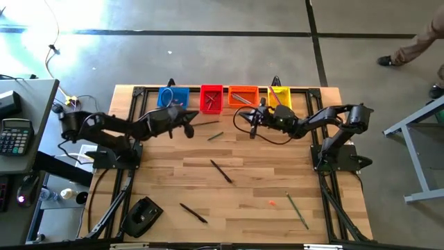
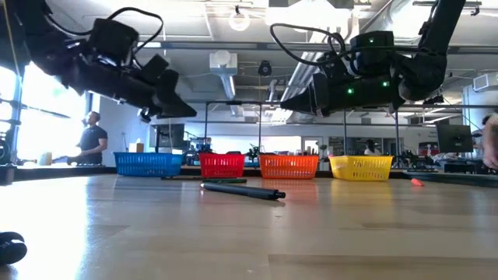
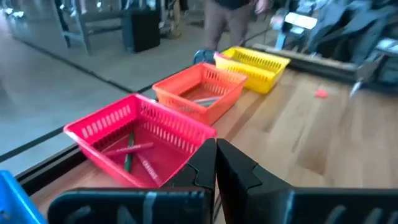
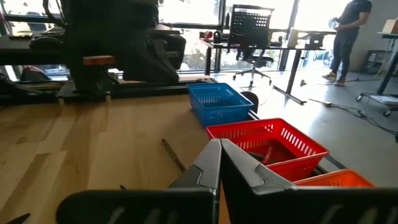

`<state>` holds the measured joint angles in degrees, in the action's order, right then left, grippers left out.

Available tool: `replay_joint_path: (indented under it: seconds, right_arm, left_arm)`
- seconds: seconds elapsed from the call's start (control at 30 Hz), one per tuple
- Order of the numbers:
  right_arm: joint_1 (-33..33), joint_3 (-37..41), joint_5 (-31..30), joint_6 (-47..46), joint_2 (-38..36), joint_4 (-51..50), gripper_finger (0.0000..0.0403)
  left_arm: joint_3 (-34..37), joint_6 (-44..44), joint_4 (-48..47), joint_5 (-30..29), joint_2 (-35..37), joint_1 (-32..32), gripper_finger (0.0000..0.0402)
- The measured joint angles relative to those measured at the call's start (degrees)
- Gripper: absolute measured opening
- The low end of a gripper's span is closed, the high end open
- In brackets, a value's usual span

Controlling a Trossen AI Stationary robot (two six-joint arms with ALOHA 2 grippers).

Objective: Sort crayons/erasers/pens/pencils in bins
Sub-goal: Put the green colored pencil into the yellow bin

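- Your left gripper is hanging in the air just in front of the blue bin, with its two fingers pressed tight together and nothing between them
- Your right gripper is hanging in the air just in front of the orange bin, and its fingers are squeezed together too, holding nothing
- The two grippers are pointing toward each other, with the red bin sitting past the gap between them
- The yellow bin is sitting behind your right gripper, at the end of the row of four bins
- In the left wrist view you are looking past the closed fingers at the red bin, which is holding a few thin sticks, and the orange bin is holding some too
- A small pink-red eraser is lying on the table, well apart from your right gripper and out toward the front edge
- A green stick is lying just beside that eraser
- A dark pen is lying in the middle of the table, in front of both grippers and between them
- Another dark pen is lying farther out in front of your left gripper
- A short stick is lying on the wood near your left gripper, between the two grippers
- A person is standing in the room beyond the table
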<state>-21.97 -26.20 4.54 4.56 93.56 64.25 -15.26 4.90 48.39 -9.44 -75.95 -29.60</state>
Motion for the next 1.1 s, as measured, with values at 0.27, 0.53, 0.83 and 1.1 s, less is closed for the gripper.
replay_joint_path:
  seconds: [0.27, 0.53, 0.83, 1.1]
  right_arm:
    - [0.25, 0.00, -0.01, -1.54, 0.00, -0.04, 0.0000]
    - [1.12, -0.01, -3.84, -2.63, 0.00, -2.02, 0.0000]
    - [1.11, -8.46, -5.01, 0.87, -2.26, -24.60, 0.0000]
    - [2.28, -17.50, -5.03, 3.34, -3.32, -47.55, 0.0000]
  left_arm:
    - [4.93, -1.68, 7.94, 4.31, 0.31, -0.87, 0.0000]
    - [7.67, -2.12, 12.10, 6.82, 0.31, -2.06, 0.0000]
    - [10.20, -2.07, 17.58, 10.44, 0.31, -5.01, 0.0000]
    - [10.20, -2.11, 17.61, 12.63, 0.31, -5.03, 0.0000]
